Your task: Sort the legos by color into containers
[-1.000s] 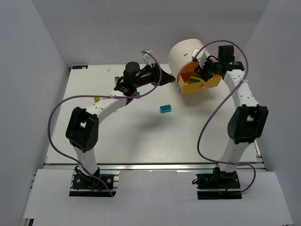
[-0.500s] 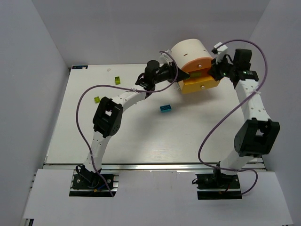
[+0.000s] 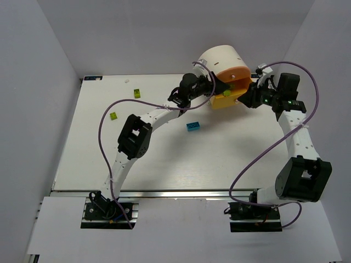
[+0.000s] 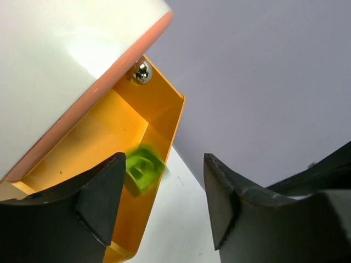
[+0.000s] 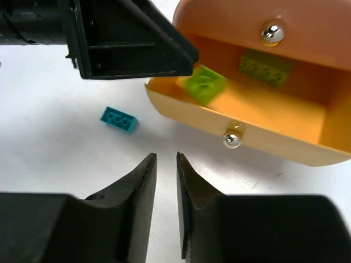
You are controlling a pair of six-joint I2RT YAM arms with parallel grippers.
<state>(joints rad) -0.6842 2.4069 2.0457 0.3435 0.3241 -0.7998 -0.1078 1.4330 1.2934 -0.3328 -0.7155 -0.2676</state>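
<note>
The cabinet [image 3: 219, 57] stood at the far edge of the worktop [image 3: 164, 159], right of centre, its yellow drawer [image 5: 277, 147] pulled open toward the near side under a closed orange drawer [image 5: 307, 38]. The left jaws reached in from the left and were spread wide, holding nothing. Just beyond their tips a lime brick [image 5: 204, 83] showed as a blur over the left end of the open drawer; whether it touched the drawer could not be told. A green brick [image 5: 265, 67] lay deeper in the same drawer, against its back. The right jaws sat at the drawer's right side, nearly together with only a narrow gap and nothing in it, close to the drawer's knob [image 5: 233, 139] but apart from it. A cyan brick [image 3: 192, 126] lay on the worktop, near and to the left of the drawer. Two more lime bricks [image 3: 137, 93] [image 3: 114, 116] lay well apart from the cabinet on the far left of the worktop.
</note>
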